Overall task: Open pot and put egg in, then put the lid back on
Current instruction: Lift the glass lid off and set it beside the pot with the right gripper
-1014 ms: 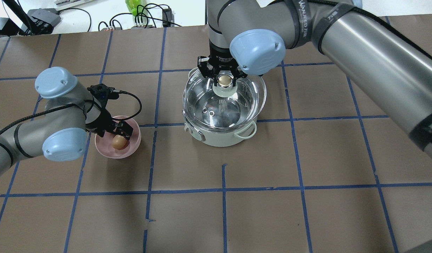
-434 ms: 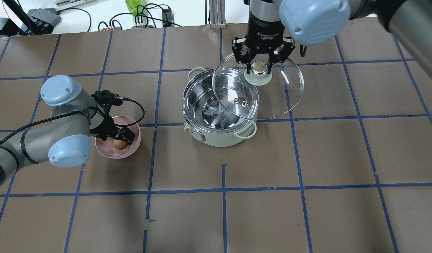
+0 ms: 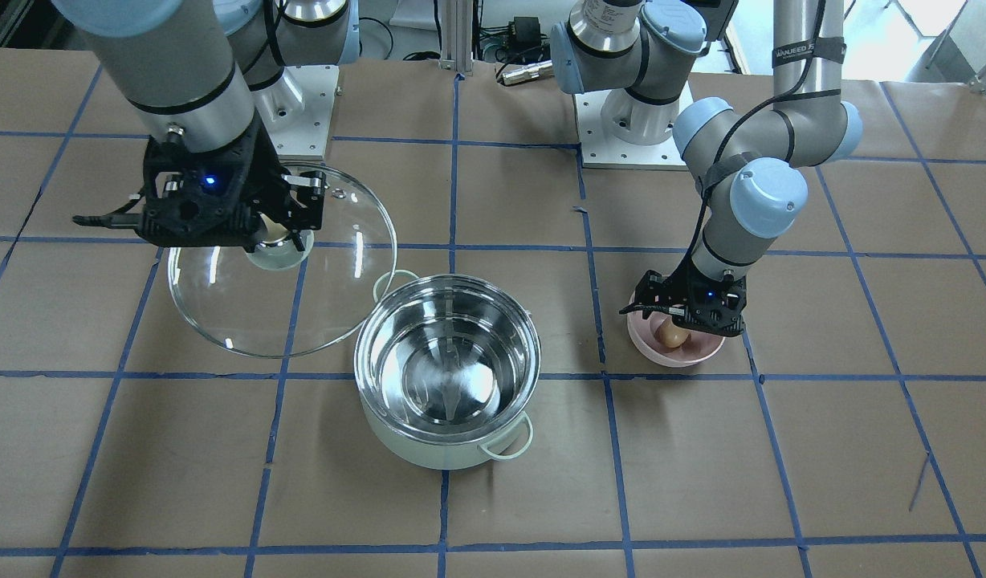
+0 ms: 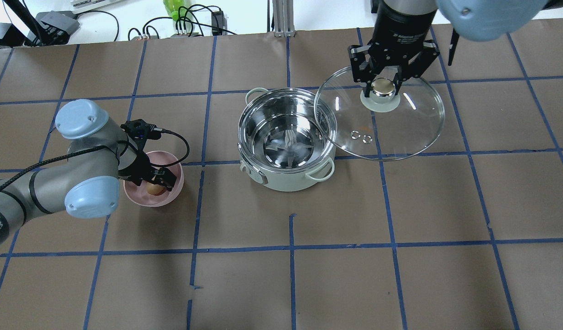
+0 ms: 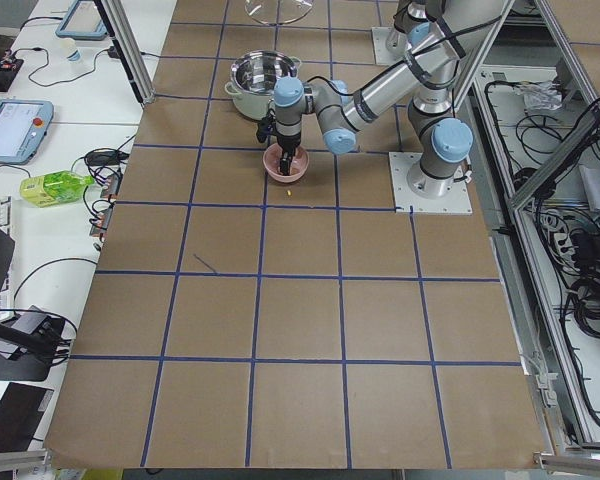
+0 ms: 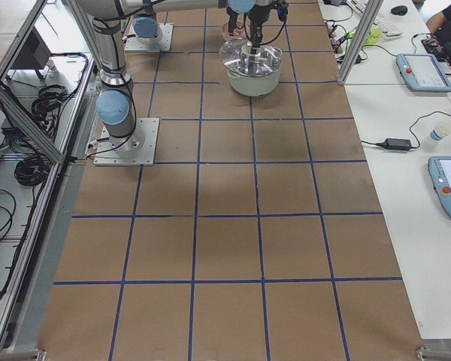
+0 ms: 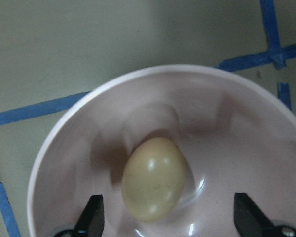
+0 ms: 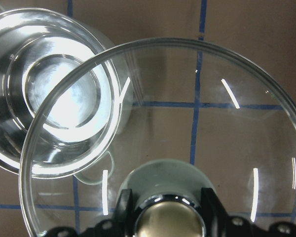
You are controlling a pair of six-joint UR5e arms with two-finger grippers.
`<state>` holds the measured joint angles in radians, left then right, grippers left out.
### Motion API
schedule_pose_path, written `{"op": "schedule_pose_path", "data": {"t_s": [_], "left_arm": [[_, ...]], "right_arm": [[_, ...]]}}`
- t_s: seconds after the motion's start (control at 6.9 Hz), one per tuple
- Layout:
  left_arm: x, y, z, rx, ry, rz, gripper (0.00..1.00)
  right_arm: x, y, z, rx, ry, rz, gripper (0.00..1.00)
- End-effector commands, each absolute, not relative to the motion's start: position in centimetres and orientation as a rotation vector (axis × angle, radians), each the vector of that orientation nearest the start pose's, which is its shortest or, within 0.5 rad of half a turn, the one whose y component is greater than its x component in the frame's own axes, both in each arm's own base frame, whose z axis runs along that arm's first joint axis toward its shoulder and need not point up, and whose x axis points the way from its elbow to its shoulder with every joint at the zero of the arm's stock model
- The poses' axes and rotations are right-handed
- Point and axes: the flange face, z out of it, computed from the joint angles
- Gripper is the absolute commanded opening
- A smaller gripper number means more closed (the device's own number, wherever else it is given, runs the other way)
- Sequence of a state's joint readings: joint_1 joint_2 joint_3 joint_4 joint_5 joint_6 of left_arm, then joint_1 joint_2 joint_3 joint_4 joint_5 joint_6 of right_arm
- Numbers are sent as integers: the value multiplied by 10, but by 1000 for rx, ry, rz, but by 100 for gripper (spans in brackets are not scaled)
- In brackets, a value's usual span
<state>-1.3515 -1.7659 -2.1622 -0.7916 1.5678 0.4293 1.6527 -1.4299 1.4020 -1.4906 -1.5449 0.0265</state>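
Note:
The mint-green pot (image 4: 286, 140) (image 3: 447, 369) stands open mid-table, its steel inside empty. My right gripper (image 4: 385, 87) (image 3: 275, 233) is shut on the knob of the glass lid (image 4: 400, 128) (image 3: 244, 305) and holds it in the air to the pot's right, its edge just over the pot's rim. The lid also fills the right wrist view (image 8: 187, 123). The tan egg (image 7: 154, 178) (image 4: 154, 188) (image 3: 671, 335) lies in a pink bowl (image 4: 169, 160) (image 3: 686, 357). My left gripper (image 7: 167, 219) (image 4: 155, 181) is open, its fingers down in the bowl either side of the egg.
The table is covered in brown paper with a blue tape grid. Cables and a green bottle (image 4: 173, 8) lie beyond the far edge. The pot's loop handles (image 4: 319, 172) stick out at its front right and back left.
My right gripper lifted the lid off the pot and carried it right and up. My left gripper lowered a little around the egg in the bowl.

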Motion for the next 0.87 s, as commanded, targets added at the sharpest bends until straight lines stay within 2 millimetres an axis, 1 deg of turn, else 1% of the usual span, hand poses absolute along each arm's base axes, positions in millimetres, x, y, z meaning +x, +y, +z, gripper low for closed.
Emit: {"op": "schedule_pose_path", "data": {"t_s": [0.0, 0.14, 0.72], "left_arm": [[-30, -477, 202, 330, 3128, 3, 88], [-30, -480, 203, 329, 3118, -37, 88], [-30, -481, 198, 329, 3120, -43, 87]], "right_arm": [[140, -508, 495, -166, 3108, 77, 9], [139, -506, 496, -160, 3097, 61, 8], [134, -507, 495, -157, 3110, 58, 9]]}}
